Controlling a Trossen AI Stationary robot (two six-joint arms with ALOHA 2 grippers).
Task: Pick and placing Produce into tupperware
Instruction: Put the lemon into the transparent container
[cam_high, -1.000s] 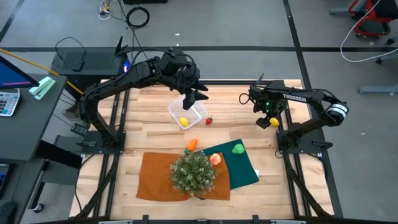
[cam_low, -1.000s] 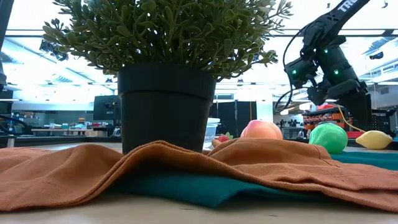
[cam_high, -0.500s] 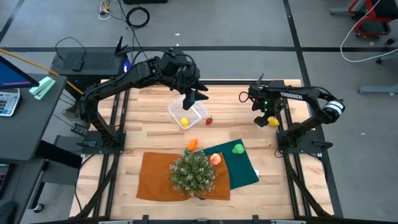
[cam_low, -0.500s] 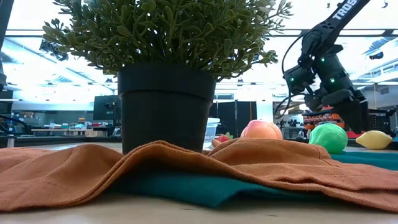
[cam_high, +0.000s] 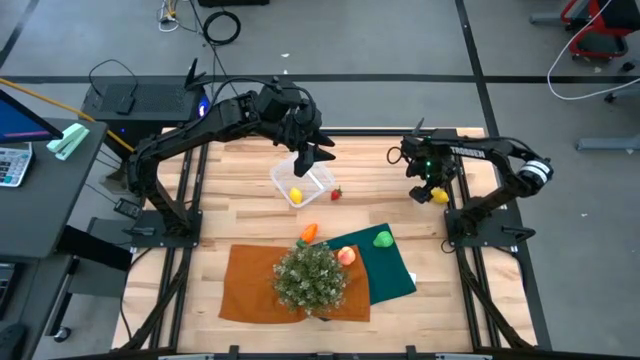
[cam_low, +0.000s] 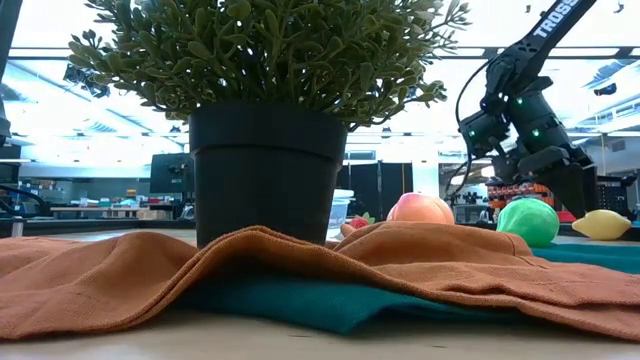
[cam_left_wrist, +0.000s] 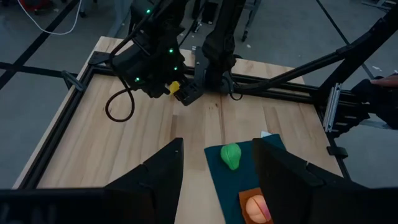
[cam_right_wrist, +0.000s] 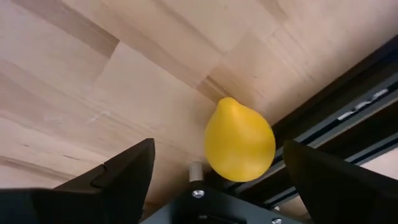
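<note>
Hovering low over the lemon (cam_high: 439, 196) at the table's (cam_high: 240, 205) right edge, the right gripper (cam_high: 430, 190) is spreading its fingers (cam_right_wrist: 127, 171) wide, one on each side of the fruit without touching it. The lemon (cam_right_wrist: 239, 140) is lying on the wood just beside the dark frame rail (cam_right_wrist: 348, 112), and in the low view it (cam_low: 601, 224) is sitting on the tabletop below that gripper (cam_low: 555, 185).

The left gripper (cam_high: 305, 155) is hanging above the tupperware (cam_high: 302, 181) at the table's back middle, its fingers (cam_left_wrist: 158, 171) standing partly apart and gripping nothing. A small yellow fruit (cam_high: 295, 195) is lying inside the tupperware. A red strawberry (cam_high: 337, 194) is resting on the wood just beside the container.

An orange piece (cam_high: 309, 232) is lying at the far edge of the orange cloth (cam_high: 250, 285), touching the plant (cam_high: 311, 277). A peach (cam_high: 346, 256) is sitting beside the plant where the two cloths are meeting, and a green piece (cam_high: 382, 239) is resting on the green cloth (cam_high: 395, 275). From the left wrist view, the green piece (cam_left_wrist: 231, 155) and peach (cam_left_wrist: 255, 208) are showing between the fingers.
</note>
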